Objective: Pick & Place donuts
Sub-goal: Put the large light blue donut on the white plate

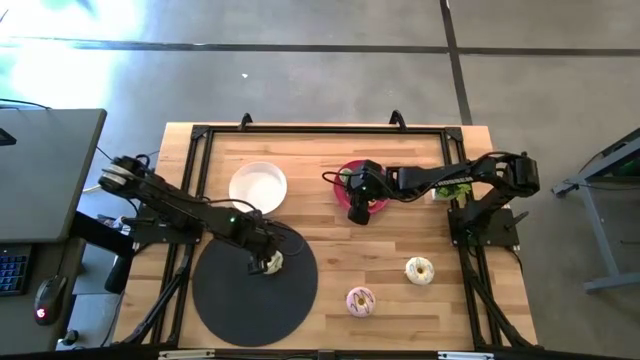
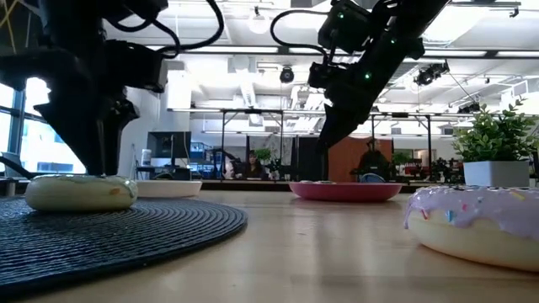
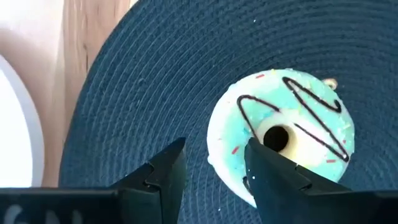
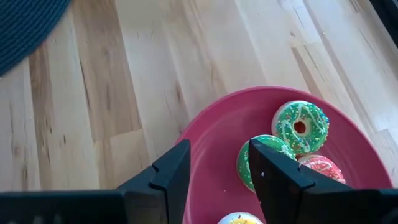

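Observation:
A larger donut (image 3: 292, 130) with pale blue icing and dark drizzle lies flat on the round dark mat (image 3: 137, 81). My left gripper (image 3: 214, 168) hangs open over the mat, pointing down, and one finger overlaps the donut's rim. In the high view it (image 1: 262, 262) is beside that donut (image 1: 272, 263). My right gripper (image 4: 214, 171) is open above the red plate (image 4: 211, 143), which holds tiny donuts: two green (image 4: 301, 126), one pink (image 4: 320, 167), one yellow (image 4: 239, 219). A cream-iced donut (image 1: 419, 270) and a pink-iced one (image 1: 360, 300) lie on the bare wood. My left gripper has one finger (image 3: 270, 177) in front of the blue-iced donut's rim (image 3: 227, 155), coming from above. The finger hides the spot, so I cannot tell whether it touches. The donut lies flat on the mat.
A white plate (image 1: 258, 187) sits on the far side of the mat. A potted plant (image 1: 452, 188) stands by the right arm's base. A black frame (image 1: 320, 128) runs along the table's far and side edges. Bare wood (image 1: 330, 235) lies between mat and red plate.

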Controlling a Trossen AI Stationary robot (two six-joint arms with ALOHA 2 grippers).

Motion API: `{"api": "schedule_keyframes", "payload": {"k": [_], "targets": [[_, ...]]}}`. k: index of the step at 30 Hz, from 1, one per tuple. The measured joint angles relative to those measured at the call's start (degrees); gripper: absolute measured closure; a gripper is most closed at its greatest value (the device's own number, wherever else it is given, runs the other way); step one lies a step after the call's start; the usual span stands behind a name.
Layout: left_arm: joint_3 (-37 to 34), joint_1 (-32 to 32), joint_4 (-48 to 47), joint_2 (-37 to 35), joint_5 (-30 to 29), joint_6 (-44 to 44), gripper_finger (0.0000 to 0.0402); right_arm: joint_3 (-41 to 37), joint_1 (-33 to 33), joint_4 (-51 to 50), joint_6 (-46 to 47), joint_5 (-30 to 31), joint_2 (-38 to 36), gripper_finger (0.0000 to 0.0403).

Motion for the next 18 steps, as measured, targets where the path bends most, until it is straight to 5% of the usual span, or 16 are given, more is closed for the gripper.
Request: {"api": "schedule_keyframes", "payload": {"k": [18], "targets": [[0.17,0.02,4.42,4.64,3.69,0.72,0.0262,0.0,0.0,0.04,-0.04,0.0,0.0,0.0251]]}}
